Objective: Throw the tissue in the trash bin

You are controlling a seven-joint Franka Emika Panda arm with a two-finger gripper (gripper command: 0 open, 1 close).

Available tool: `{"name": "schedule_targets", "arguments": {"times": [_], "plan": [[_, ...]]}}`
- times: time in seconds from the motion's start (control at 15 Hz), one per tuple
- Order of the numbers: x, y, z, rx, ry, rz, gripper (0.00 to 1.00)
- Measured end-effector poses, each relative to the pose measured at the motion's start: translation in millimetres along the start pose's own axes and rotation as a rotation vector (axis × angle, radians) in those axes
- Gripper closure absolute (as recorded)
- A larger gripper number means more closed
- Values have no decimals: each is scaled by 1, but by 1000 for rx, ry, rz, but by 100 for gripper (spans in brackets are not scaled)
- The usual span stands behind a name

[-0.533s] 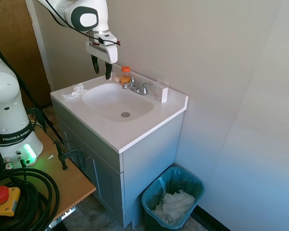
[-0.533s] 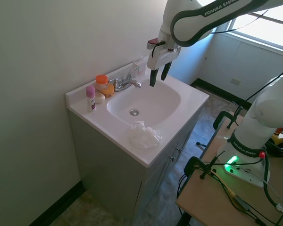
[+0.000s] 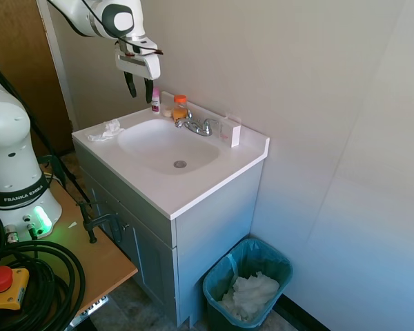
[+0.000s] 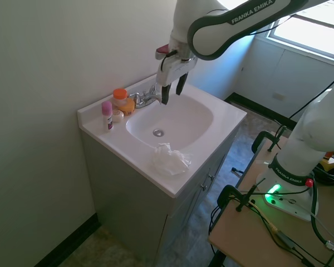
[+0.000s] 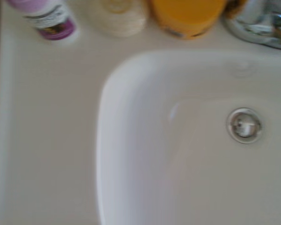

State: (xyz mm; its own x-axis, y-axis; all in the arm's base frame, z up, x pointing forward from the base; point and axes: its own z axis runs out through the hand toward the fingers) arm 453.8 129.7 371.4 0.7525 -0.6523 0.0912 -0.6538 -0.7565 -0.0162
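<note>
The tissue is a small crumpled white wad lying on the vanity counter near its front corner, beside the basin. My gripper hangs open and empty in the air above the back part of the basin, well above and away from the tissue. The trash bin, dark with a teal bag, stands on the floor beside the cabinet and holds a heap of white paper. The wrist view shows only the basin and bottles, no tissue.
A white sink with a chrome faucet tops a grey cabinet. An orange bottle, a pink-capped bottle and a white box line the back edge by the wall.
The gripper has moved sideways over the basin toward the bottle end of the counter. The tissue has not moved.
</note>
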Motion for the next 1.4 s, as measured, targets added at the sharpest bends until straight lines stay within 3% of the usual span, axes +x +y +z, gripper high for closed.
{"name": "schedule_targets", "arguments": {"times": [0.33,0.73,0.8,1.4], "plan": [[-92,-33,60,-103,-28,-143,0],[-129,-21,103,-184,-58,-150,0],[-127,-20,108,-191,-64,-145,100],[-117,-15,127,-195,-100,-136,100]]}}
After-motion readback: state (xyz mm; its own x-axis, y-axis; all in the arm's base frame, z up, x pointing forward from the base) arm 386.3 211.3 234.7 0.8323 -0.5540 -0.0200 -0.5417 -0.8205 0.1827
